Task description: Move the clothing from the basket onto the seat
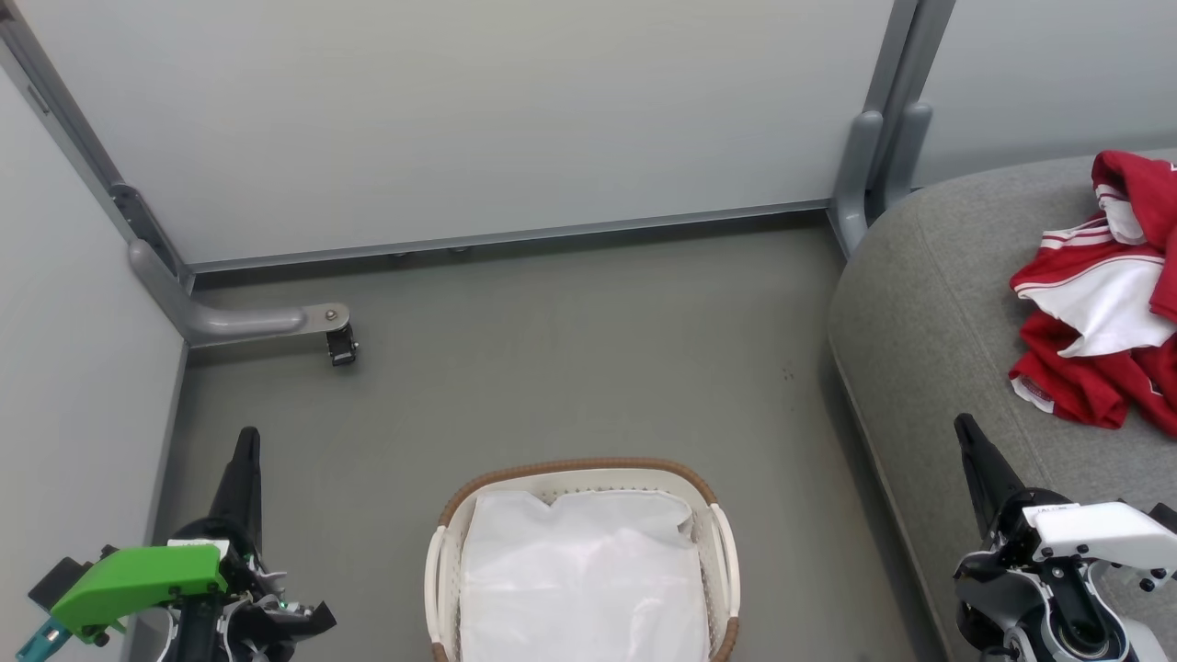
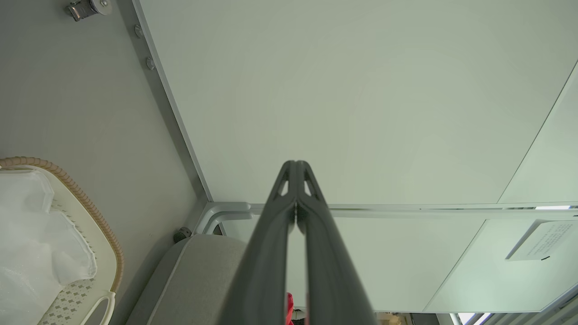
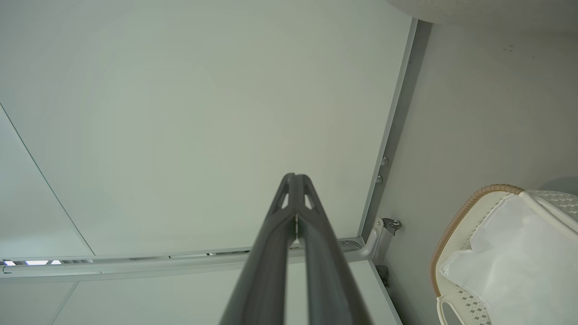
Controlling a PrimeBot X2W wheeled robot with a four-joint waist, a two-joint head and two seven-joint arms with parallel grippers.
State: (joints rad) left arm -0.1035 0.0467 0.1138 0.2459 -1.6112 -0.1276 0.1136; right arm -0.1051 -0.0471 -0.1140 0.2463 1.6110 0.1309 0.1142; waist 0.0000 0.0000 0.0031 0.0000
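From the head view, the clothing (image 1: 1094, 313) lay in a crumpled red-and-white heap on the seat (image 1: 929, 303), at the far right and well apart from the basket (image 1: 579, 466). The basket stood on the grey floor (image 1: 570, 349) at the near middle, holding a white liner (image 1: 579, 570) with no red cloth showing in it. The left claw (image 1: 246, 434) rose at the near left, its two dark fingers pressed together into one point, pinching nothing. The right claw (image 1: 964, 425) stood at the near right over the seat's near edge, likewise pressed together and empty. It was near the clothing but not touching it. Pale wall panels (image 1: 460, 119) closed off the far side, with a small caster (image 1: 342, 348) on a grey bracket at the far left of the floor.

In the left wrist view, the left claw's fingers met at their tips against the pale panel. The basket's brown rim and the liner sat at the lower left, a rounded corner of the seat lay beside the fingers, and a sliver of red showed at the bottom edge between them.

In the right wrist view, the right claw's fingers were also pressed together at the tips — nothing between them. The basket and its liner showed at the lower right on the floor.
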